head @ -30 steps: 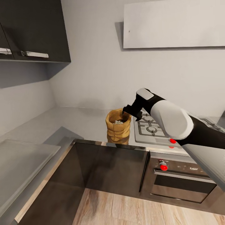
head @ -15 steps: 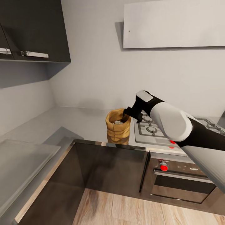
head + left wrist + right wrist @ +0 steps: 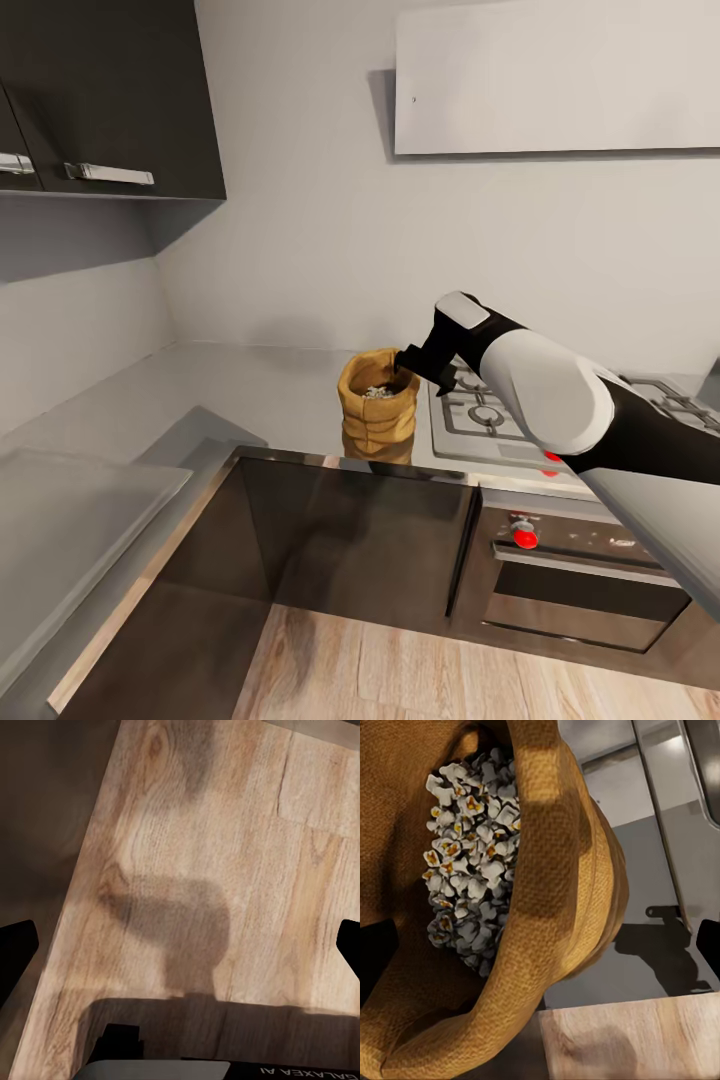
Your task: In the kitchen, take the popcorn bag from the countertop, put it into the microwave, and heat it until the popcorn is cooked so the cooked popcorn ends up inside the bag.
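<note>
I am taking the popcorn bag (image 3: 378,402) as my landmark. To its left, the grey countertop (image 3: 250,385) is running back into the corner of the kitchen, with a dark upper cabinet (image 3: 115,95) hanging above that stretch. The bag itself is standing on the countertop near its front edge, just beside the left edge of the steel gas hob (image 3: 480,415). It is sitting upright, its long axis vertical, with the rolled rim and open mouth pointing straight up. Pale popcorn (image 3: 378,391) is lying heaped inside it; from my right wrist the pieces (image 3: 472,862) are showing cream with orange hearts, ringed by the bag's thick woven rim (image 3: 555,892).

My right gripper (image 3: 412,362) is reaching in from the right of the bag, its tip meeting the right side of the rim. Its dark fingers (image 3: 709,945) are sitting at opposite edges of the wrist picture, spread wide, with the rim lying between them and nothing clamped.

Below and right of the bag, the dark oven (image 3: 580,585) is sitting under the hob. My left gripper (image 3: 180,945) is hanging over the pale wood floor (image 3: 195,847), jaws spread wide and holding nothing.
</note>
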